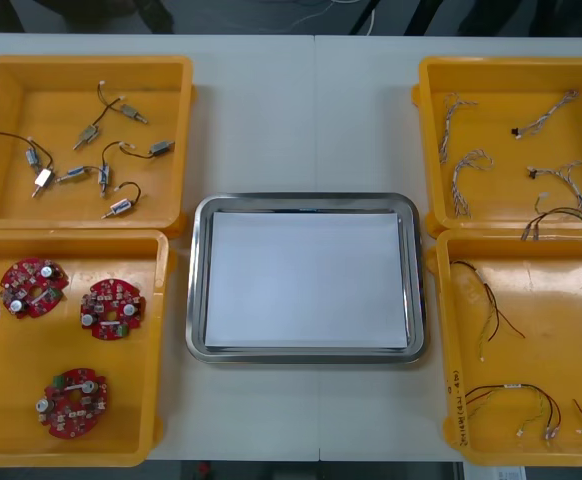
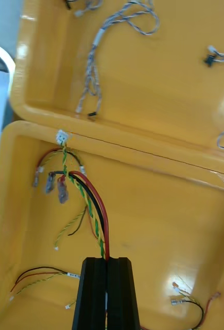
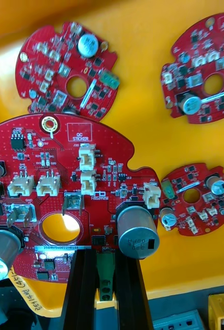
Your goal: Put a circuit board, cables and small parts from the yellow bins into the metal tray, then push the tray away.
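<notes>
1. The left gripper (image 3: 105, 265) is clamped on the edge of a round red circuit board (image 3: 99, 154). A green connector sits between its fingers, and it is above the near-left yellow bin (image 1: 161, 330).
2. Three other boards (image 3: 65, 67) lie on that bin's floor beyond it.
3. The right gripper (image 2: 107, 265) is closed on a red and yellow cable (image 2: 93, 206) over the near-right yellow bin (image 2: 163, 216). The cable's white plug (image 2: 62, 136) is at the bin's far rim.
4. The metal tray (image 1: 199, 290), white inside, sits between the bins.
</notes>
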Motion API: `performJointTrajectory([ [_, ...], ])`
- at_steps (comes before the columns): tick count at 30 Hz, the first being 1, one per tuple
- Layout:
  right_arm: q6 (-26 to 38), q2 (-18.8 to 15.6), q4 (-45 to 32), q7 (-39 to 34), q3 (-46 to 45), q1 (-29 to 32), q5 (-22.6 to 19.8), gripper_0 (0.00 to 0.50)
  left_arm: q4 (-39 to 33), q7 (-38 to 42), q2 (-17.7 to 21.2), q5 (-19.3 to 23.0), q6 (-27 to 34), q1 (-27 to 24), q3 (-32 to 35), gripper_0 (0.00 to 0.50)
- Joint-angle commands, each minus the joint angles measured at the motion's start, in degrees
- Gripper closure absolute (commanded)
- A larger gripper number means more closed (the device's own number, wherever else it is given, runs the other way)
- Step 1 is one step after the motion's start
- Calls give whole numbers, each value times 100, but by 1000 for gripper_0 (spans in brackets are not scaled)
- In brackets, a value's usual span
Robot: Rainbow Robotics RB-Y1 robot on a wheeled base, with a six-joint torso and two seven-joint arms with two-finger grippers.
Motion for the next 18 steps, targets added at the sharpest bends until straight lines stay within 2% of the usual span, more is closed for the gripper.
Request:
performJointTrajectory([
  [1,35,-294,-425,-30,583,-312,-94,500,-266,76,-79,93,254,-447,39,500],
  [18,35,-294,-1137,-144,2315,-1164,-156,500,-468,498,-79,347,808,-1748,-814,500],
])
